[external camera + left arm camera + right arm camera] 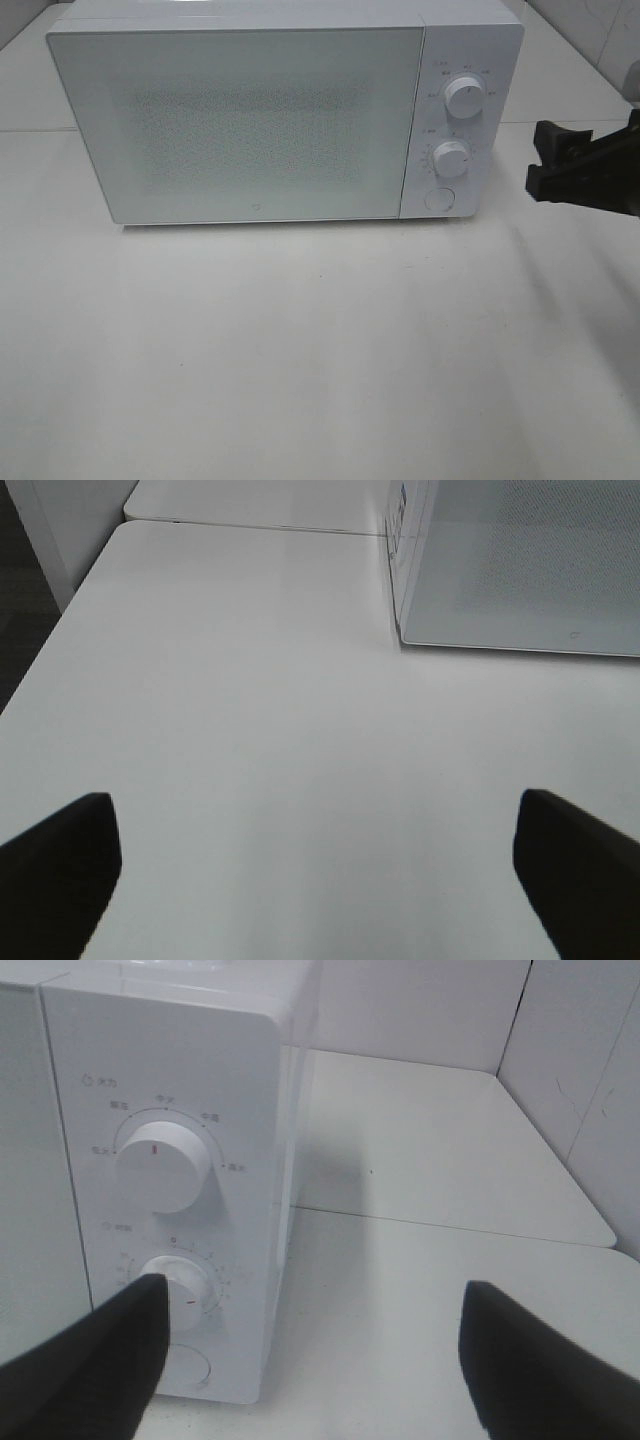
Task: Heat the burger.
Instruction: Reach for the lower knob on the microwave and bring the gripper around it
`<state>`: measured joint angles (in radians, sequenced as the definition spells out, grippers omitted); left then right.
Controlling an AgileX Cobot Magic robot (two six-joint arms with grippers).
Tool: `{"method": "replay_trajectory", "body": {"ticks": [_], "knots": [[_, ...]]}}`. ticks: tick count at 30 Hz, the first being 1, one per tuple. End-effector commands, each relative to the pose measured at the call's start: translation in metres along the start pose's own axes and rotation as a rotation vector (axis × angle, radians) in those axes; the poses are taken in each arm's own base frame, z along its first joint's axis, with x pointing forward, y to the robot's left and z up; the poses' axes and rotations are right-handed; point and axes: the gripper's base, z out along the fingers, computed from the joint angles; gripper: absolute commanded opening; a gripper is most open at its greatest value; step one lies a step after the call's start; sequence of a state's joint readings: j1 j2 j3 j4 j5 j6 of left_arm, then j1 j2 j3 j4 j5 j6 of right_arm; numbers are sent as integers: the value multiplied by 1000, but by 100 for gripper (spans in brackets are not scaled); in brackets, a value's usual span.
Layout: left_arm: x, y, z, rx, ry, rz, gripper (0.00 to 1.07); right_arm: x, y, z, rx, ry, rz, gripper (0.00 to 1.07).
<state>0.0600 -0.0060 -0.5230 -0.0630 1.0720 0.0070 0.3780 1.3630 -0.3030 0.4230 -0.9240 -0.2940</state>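
Right gripper had its fingers spread wide with nothing between them, one tip right by the lower knob, the other hanging out past the microwave's side. Left gripper was splayed wide too, empty, over bare table. Burger wasn't in view anywhere; door was closed and frosted, so I couldn't tell if it sat inside. My worry: closing that off-centre, the fingers could slide off the knob, or bump the upper knob and change the setting.

White microwave with dotted door, white table
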Motion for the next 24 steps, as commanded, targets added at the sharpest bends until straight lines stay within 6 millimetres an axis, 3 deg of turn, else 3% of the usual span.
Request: {"method": "replay_trajectory", "body": {"ticks": [1, 11, 24], "knots": [[1, 0, -1, 0, -19, -2, 100, 1, 8, -1, 42, -38, -2, 76], [1, 0, -1, 0, -19, -2, 100, 19, 46, -2, -12, -79, -47, 76], [1, 0, -1, -1, -19, -1, 100, 33, 51, 3, -23, -45, 31, 76]]}}
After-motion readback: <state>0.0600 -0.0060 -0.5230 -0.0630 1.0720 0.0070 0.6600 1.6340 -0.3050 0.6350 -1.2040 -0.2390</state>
